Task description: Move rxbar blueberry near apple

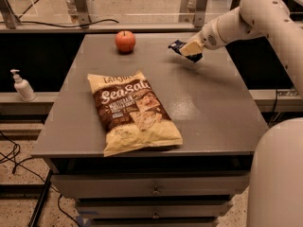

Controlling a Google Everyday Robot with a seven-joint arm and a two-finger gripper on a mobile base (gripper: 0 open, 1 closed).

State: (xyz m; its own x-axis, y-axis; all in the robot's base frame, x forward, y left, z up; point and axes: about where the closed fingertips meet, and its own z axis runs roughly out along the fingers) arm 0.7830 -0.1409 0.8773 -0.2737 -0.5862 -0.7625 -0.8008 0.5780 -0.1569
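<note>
The apple (125,41) is small, round and red-orange, and stands at the far middle of the grey table (208,103). My gripper (188,49) is at the far right of the table, held just above the surface, to the right of the apple. It is shut on the rxbar blueberry (178,46), a small dark navy bar whose end sticks out to the left of the tan fingers (191,48). A clear gap of table lies between the bar and the apple.
A large tan-and-brown chip bag (131,110) lies flat at the front middle of the table. A white pump bottle (22,86) stands on a lower ledge at the left. Drawers sit below the table's front edge. My white arm (255,18) reaches in from the right.
</note>
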